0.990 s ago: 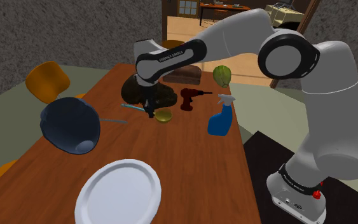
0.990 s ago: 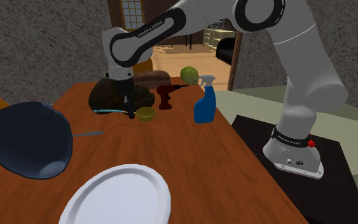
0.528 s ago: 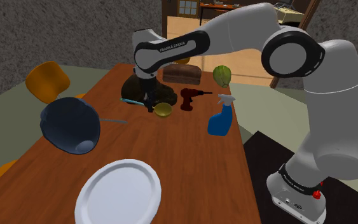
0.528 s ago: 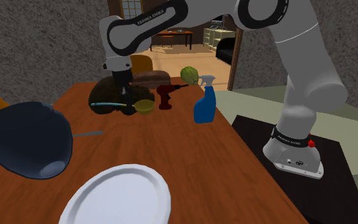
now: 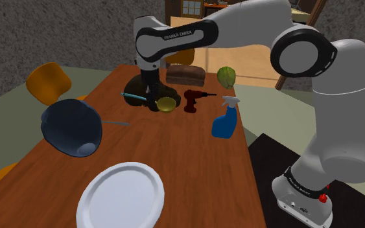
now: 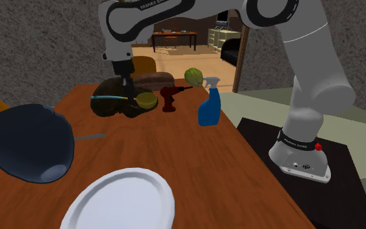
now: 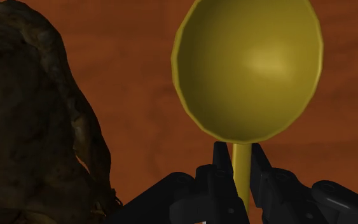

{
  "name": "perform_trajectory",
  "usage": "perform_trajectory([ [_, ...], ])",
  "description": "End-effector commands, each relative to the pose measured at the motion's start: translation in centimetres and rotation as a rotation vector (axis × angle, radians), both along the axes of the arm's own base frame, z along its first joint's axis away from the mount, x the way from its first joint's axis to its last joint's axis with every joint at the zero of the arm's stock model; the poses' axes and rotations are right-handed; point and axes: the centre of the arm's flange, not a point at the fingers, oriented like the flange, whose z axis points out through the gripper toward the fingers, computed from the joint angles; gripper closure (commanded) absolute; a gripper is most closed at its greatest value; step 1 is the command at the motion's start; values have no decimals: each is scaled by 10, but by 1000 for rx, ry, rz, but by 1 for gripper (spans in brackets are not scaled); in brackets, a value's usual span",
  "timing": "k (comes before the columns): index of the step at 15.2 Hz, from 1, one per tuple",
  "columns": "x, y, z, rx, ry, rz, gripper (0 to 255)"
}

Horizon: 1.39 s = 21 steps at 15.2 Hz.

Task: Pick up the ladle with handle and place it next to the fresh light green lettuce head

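Note:
The ladle (image 5: 166, 103) has a yellow-green bowl and a thin teal handle (image 5: 134, 96). It hangs level just above the brown wooden table (image 5: 194, 162), in front of a dark lumpy mass. My black gripper (image 5: 153, 101) is shut on the handle close to the bowl. In the wrist view the fingers (image 7: 220, 170) clasp the yellow stem below the ladle bowl (image 7: 247, 70). In the second exterior view the gripper (image 6: 131, 97) holds the ladle (image 6: 147, 99) the same way. The light green lettuce head (image 5: 225, 76) (image 6: 192, 76) sits at the table's far end, beyond the drill.
A dark brown lumpy mass (image 5: 141, 91) lies right behind the ladle, with a brown loaf (image 5: 186, 74) behind it. A red drill (image 5: 192, 100) stands between ladle and lettuce, and a blue spray bottle (image 5: 225, 120) stands nearer, to the right. A dark blue bowl (image 5: 72, 126), white plate (image 5: 121, 194) and orange chair (image 5: 48, 81) are nearer.
The arm has risen, lifting the ladle off the table and carrying it slightly toward the far end. The fingers stayed shut on the handle.

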Motion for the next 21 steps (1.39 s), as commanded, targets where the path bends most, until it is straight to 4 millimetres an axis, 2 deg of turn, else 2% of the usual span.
perform_trajectory([
  [1, -1, 0, 11, 0, 0, 0, 255],
  [8, -1, 0, 45, 0, 0, 0, 255],
  [21, -2, -171, 45, 0, 0, 0, 255],
])
